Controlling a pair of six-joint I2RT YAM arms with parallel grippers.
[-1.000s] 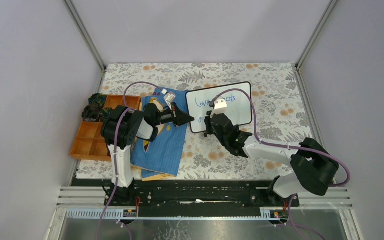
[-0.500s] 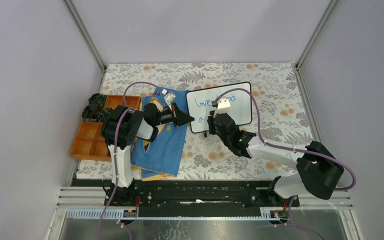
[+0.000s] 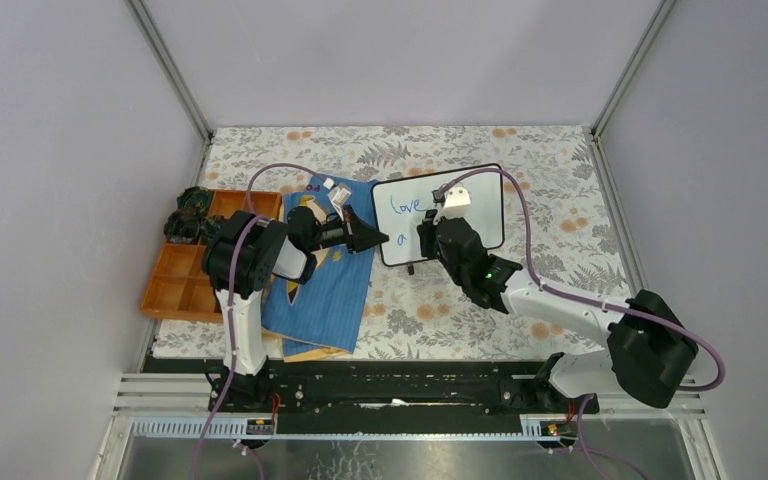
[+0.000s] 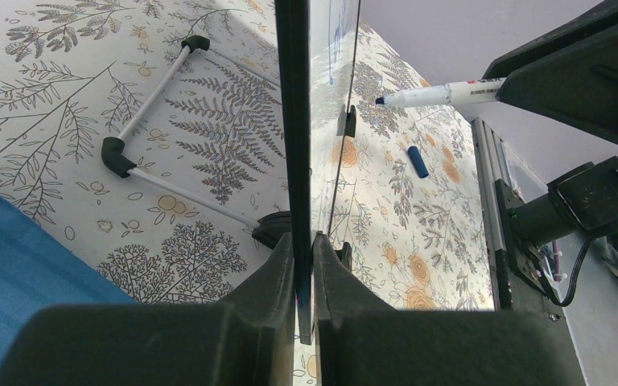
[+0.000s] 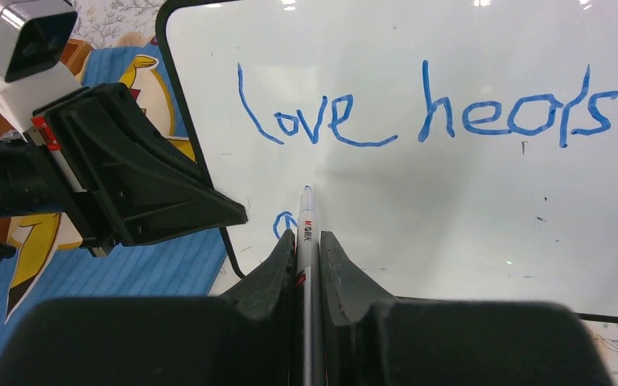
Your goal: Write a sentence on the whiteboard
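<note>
Swinging outward since the earlier frames, the right arm's elbow has drifted toward the right side of the worktop (image 3: 560,170), and its wrist has risen a little, leaving "love" still visible in the overhead view. The left arm has not budged.

Nearest, the right fingers (image 5: 307,240) are closed tight on a marker (image 5: 306,211), its tip aimed at the blank band under the first line. Just beyond, the left fingers (image 4: 304,241) pinch the left edge of the whiteboard (image 4: 292,121), bracing it where it stands tilted on its stand mid-worktop, beside a blue cloth (image 3: 325,290).

The sentence (image 5: 426,117) reads "love heals" so far, with a first curl of the second line just left of the tip. That line looks barely begun. Next the tip likely needs to meet the board by that curl and carry on with "all.", lightly enough not to shove the board.

Only the right wrist view makes the lettering legible. Only the left wrist view shows the board edge-on, the tip seemingly a little off its face, and a blue cap (image 4: 418,161) lying on the worktop beyond.
</note>
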